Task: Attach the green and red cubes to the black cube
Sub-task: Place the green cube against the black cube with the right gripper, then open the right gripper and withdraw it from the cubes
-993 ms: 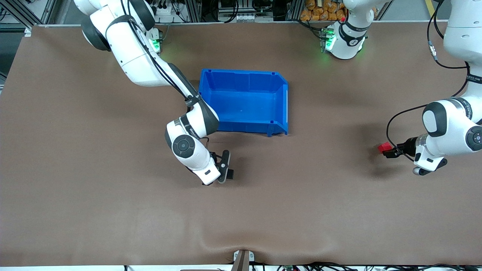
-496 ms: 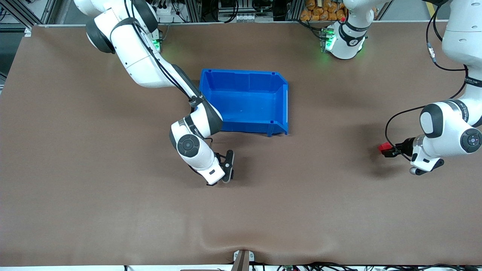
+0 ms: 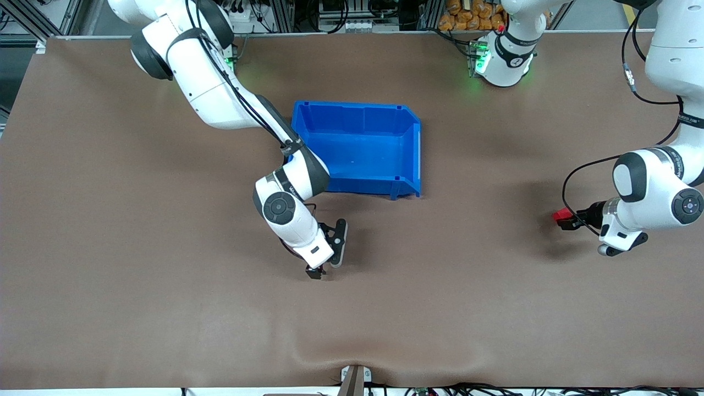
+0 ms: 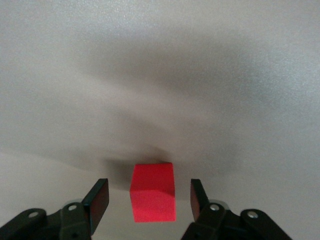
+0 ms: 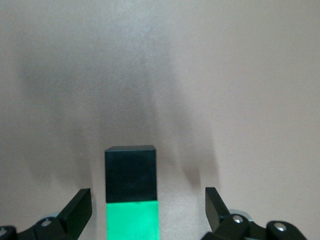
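The red cube point(image 4: 153, 192) lies on the table between my left gripper's point(image 4: 148, 188) open fingers, with a gap on each side. In the front view the red cube point(image 3: 560, 214) sits at the left gripper's point(image 3: 567, 220) tip, toward the left arm's end of the table. The black cube point(image 5: 130, 172) and the green cube point(image 5: 132, 220) lie joined face to face between my right gripper's point(image 5: 147, 196) wide-open fingers, untouched. In the front view the right gripper point(image 3: 314, 271) points down at the table, nearer the camera than the bin, and hides both cubes.
An empty blue bin point(image 3: 410, 159) stands mid-table, farther from the front camera than the right gripper. The brown table mat is smooth near its front edge.
The right arm's hand has shifted a little toward the left arm's end, tipping more downward. The left arm has barely moved.
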